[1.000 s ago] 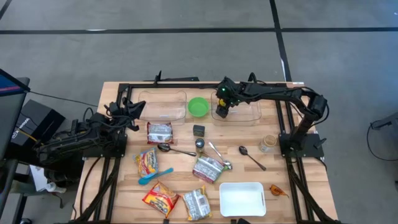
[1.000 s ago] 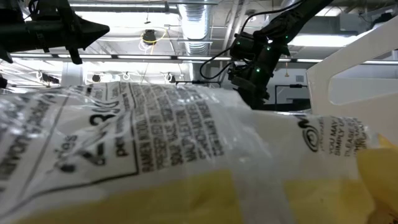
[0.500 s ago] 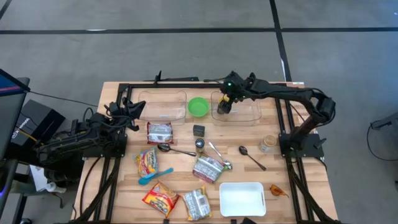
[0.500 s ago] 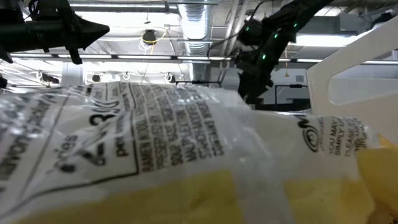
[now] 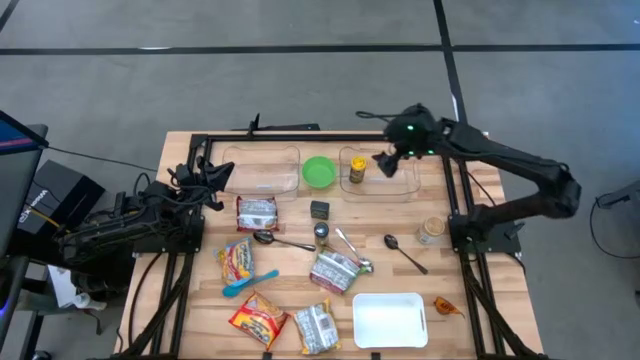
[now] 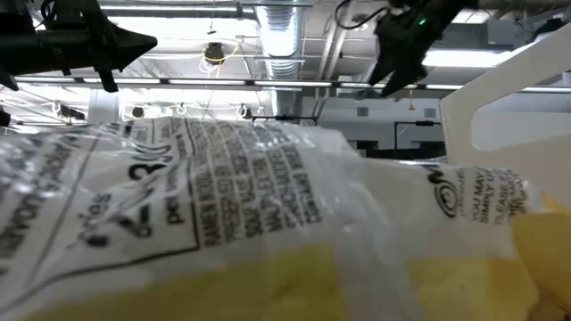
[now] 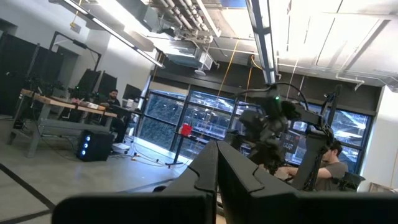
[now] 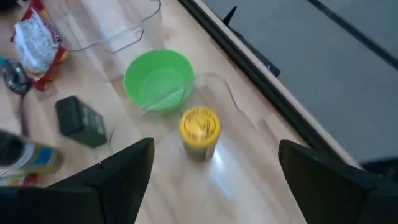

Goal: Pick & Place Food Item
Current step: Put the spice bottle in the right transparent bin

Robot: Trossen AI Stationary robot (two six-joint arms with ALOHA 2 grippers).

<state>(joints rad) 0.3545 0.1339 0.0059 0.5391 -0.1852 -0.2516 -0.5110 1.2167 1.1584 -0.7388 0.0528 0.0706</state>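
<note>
Presently, left to right across the wooden surface [image 5: 200, 300]: the left hand [image 5: 222, 172] waits at the left edge, beside the left clear container [image 5: 262, 168], its fingers [image 7: 236, 180] pressed together and holding nothing. Just near of it lies a silver-and-red packet [image 5: 256, 212], then a yellow-and-red snack packet [image 5: 236, 259] with a blue spoon [image 5: 249, 283] beside it, and another red-and-yellow packet [image 5: 259, 319] at the near edge. A green bowl [image 5: 319, 171] sits between the two clear containers at the far side. Nearer the middle are a small dark box [image 5: 319, 209], a small bottle [image 5: 321, 234], metal spoons [image 5: 283, 241] and a silver packet [image 5: 334, 270]; a further silver packet [image 5: 317, 327] lies at the near edge, left of a white tray [image 5: 390, 319]. The task's thing, a yellow-lidded jar [image 5: 358, 169], stands upright inside the right clear container [image 5: 405, 182], at its left end, right of the green bowl. The right hand [image 5: 387, 164] hangs above that same container, just right of the jar and clear of it, fingers [image 8: 124, 171] spread wide and empty. Farther right lie a dark spoon [image 5: 404, 253], a small round jar [image 5: 431, 230] near the right arm's base, and an orange item [image 5: 447, 307] by the near right edge. Low view is mostly blocked by a clear printed bag [image 6: 223, 196].
</note>
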